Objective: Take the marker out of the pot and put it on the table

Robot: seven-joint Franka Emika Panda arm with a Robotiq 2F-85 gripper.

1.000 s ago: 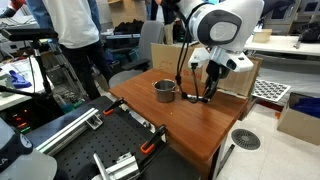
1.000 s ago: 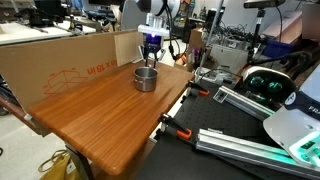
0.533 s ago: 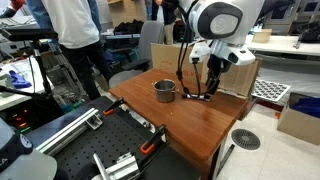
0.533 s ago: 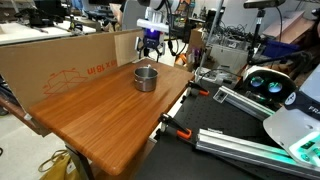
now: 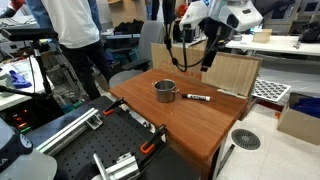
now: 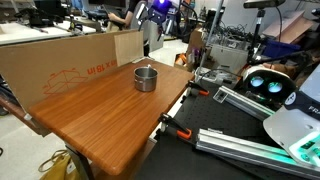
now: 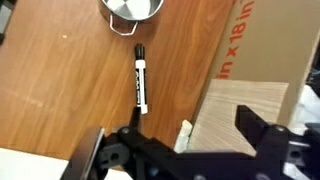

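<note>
Marker lay flat on table, out of pot, tip just beside pot handle. Long axis ran from pot twd gripper, which hung above w/ jaws wide, empty. Task looked done.

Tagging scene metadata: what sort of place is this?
Probably a robotics lab or workshop: a black perforated metal bench carrying rails and clamps beside the wooden table, and a large cardboard box along the table's edge.

Caught only part of pot at wrist view's top edge; lost arm beyond exterior view's top.
</note>
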